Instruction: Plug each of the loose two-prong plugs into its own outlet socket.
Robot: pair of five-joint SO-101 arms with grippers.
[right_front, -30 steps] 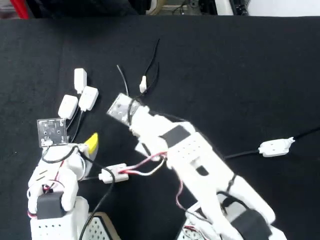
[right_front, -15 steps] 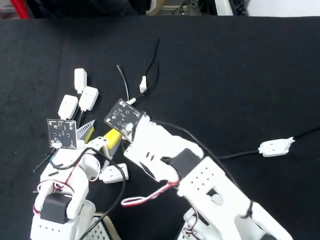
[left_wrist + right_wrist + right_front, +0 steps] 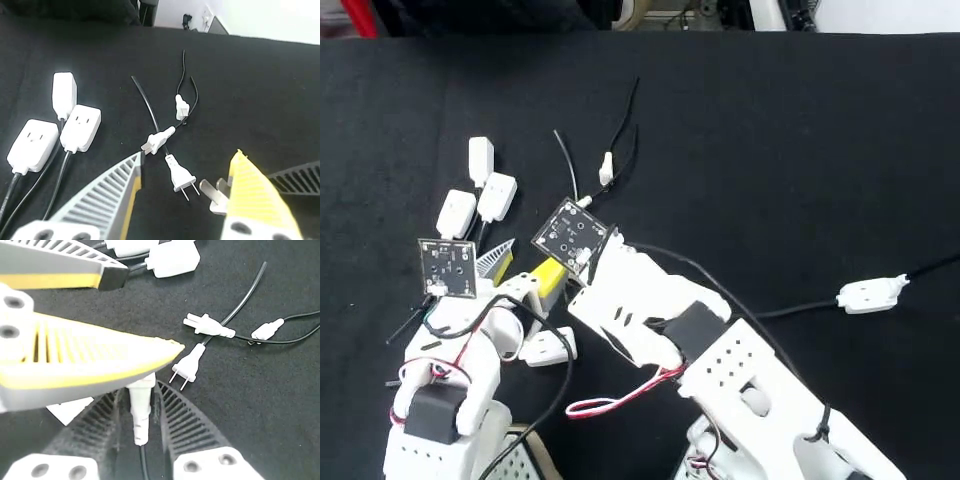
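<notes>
Three outlet sockets lie unplugged; near them the right gripper, fingers clamped on a plug, has swung in beside the left gripper, fingers apart, but that plug's insertion doesn't look close yet.

The table is plain black. Every socket and plug is white with a black cord, prongs silvery. Both arms are white; the left gripper has ribbed fingers, one yellow, one grey. A red-and-white wire hangs off one arm.
</notes>
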